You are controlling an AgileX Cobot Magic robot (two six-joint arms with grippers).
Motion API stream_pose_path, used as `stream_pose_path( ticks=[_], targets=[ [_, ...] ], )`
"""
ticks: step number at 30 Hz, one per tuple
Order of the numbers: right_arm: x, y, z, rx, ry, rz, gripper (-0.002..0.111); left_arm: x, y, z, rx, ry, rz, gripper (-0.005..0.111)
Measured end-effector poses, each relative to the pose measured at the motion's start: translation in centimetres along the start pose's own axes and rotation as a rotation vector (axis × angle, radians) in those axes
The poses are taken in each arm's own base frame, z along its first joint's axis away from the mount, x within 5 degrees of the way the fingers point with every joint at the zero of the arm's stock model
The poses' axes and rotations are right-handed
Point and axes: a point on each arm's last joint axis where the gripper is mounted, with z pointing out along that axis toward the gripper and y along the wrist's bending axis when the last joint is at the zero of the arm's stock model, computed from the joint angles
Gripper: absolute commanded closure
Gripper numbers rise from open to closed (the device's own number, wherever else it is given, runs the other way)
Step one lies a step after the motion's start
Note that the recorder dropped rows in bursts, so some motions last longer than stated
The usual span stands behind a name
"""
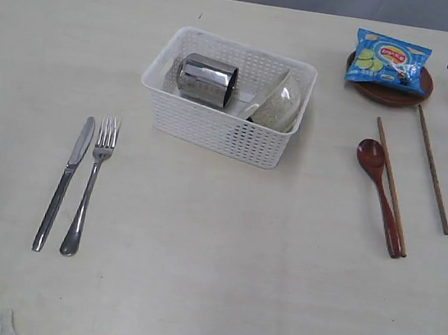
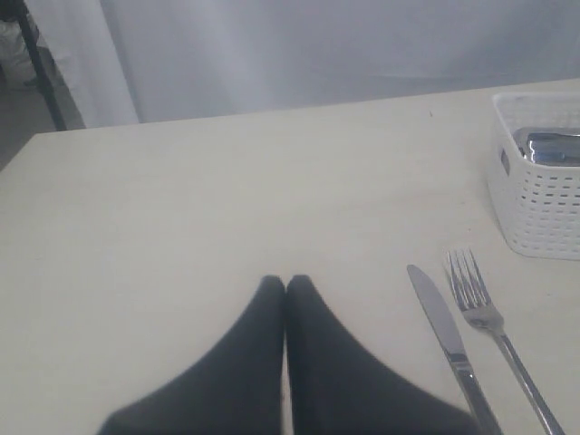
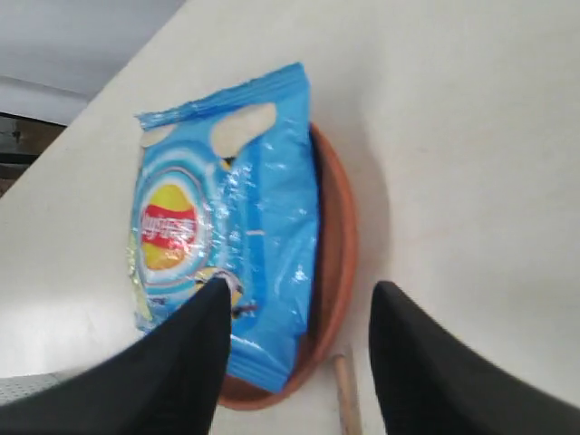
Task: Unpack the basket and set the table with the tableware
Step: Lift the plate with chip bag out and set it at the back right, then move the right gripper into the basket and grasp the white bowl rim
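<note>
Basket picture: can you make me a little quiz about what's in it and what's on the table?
1. True or false: the basket is empty.
2. What lies on the plate? A) a banana B) a snack bag C) a sock
3. Fill in the gap: the knife lies right beside the ____.

Key: 1 false, a cup and a bowl are inside; 2 B; 3 fork.
</note>
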Motion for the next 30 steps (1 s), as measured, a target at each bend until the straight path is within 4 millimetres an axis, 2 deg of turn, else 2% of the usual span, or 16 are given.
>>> stream_pose_path(
  ticks=[5,8,11,14,17,22,25,30],
  targets=[
    [-0.2,-0.8,-2.3,0.006,0.004,0.038,0.062,0.0,0.0,0.0,0.000,0.000,0.000,0.107],
    [-0.6,0.6,-3.4,-0.047,-0.016,0.043,0.062,0.0,0.0,0.0,0.000,0.000,0.000,0.107],
    [-0.6,3.3,-3.1,-0.107,-0.008,0.014,0.063,0.0,0.0,0.0,0.000,0.000,0.000,0.107],
    [0.2,7.6,-1.6,-0.159,0.054,-0.062,0.067,0.0,0.0,0.0,0.000,0.000,0.000,0.107],
    [1.8,12.6,0.3,-0.178,0.144,-0.144,0.067,0.0,0.0,0.0,0.000,0.000,0.000,0.107],
    [6.8,21.2,2.5,-0.034,0.332,-0.336,0.067,0.0,0.0,0.0,0.000,0.000,0.000,0.107],
    [10.3,25.3,3.2,0.110,0.411,-0.463,0.067,0.0,0.0,0.0,0.000,0.000,0.000,0.107],
    [14.7,29.9,3.8,0.278,0.428,-0.592,0.067,0.0,0.0,0.0,0.000,0.000,0.000,0.107]
  ],
)
